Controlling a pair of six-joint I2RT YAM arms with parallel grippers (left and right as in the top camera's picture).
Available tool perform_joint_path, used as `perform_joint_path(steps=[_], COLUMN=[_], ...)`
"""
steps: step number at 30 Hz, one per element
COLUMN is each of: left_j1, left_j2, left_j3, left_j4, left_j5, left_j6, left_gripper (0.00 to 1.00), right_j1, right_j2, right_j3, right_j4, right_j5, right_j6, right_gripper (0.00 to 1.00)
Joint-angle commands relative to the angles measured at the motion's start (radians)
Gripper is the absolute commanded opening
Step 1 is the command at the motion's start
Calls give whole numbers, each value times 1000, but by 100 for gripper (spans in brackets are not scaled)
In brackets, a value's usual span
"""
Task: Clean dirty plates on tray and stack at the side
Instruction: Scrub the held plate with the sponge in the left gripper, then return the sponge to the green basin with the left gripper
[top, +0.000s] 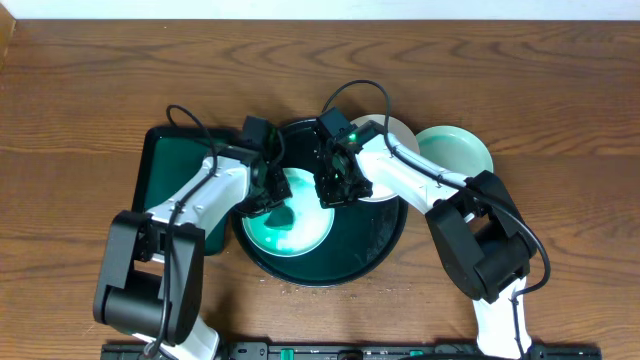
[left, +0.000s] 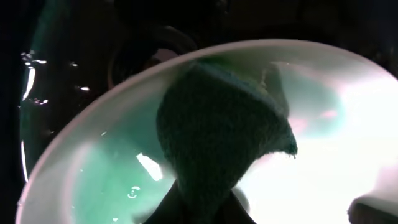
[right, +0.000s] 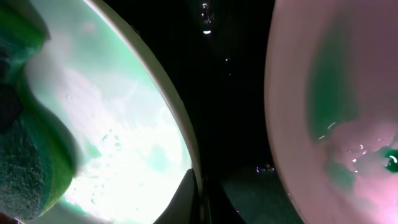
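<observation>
A pale mint plate (top: 292, 228) with a teal smear lies on the left part of the round black tray (top: 385, 235). My left gripper (top: 268, 196) is shut on a dark green sponge (left: 217, 124), which presses on that plate (left: 93, 174). My right gripper (top: 335, 190) is shut on the same plate's right rim (right: 180, 130), one finger inside and one outside. The white plate (top: 398, 132) lies on the tray's right side, partly under my right arm, and shows a green smear (right: 329, 93). Another mint plate (top: 455, 150) sits off the tray to the right.
A rectangular dark green tray (top: 165, 165) lies left of the black tray, under my left arm. Both arms cross over the black tray's back half. Brown wooden table (top: 90, 90) surrounds everything.
</observation>
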Motion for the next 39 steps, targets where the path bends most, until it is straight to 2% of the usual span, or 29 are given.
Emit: perform_joint_path(steps=[1,6,9,13,16,18,22,26,30,31,35,38,39], left_j1=[-39,-83,-63,8,70,122,219,356,485,522,559,562,562], left_j2=[1,0,0,-5,-25,-58,-136,-216,-201,-187,-175,-175,-175], left_j3=[-52,-98,-85,-24,74,193,330,342,341,341,341,341,341], left_j4=[-13,85,114,116,37,-80,-216,-265,-322,-333,-344,-344,-343], left_j5=[-32,170,163,78,-31,-99,-121,-128,-146,-145,-145,-145,-145], left_j6=[89,321,338,332,305,303,298,284,284,277,257,257,257], left_gripper=[8,7,7,7,7,7,7,7,7,7,7,7,7], right_j1=[-8,-8,-8,-8,-8,-8,2,18,59,86,158,209,253], right_j2=[12,12,12,12,12,12,8,8,8,8,8,8,8], right_j3=[13,13,13,13,13,13,19,71,182,237,339,381,404], right_j4=[-5,-6,-6,-5,-3,-4,-2,-46,-154,-194,-267,-301,-319], right_j5=[6,6,6,6,6,6,7,25,243,387,709,872,995], right_j6=[-6,-6,-6,-6,-6,-14,-35,-83,-104,-104,-104,-102,-89], right_gripper=[1,1,1,1,1,1,1,1,1,1,1,1,1])
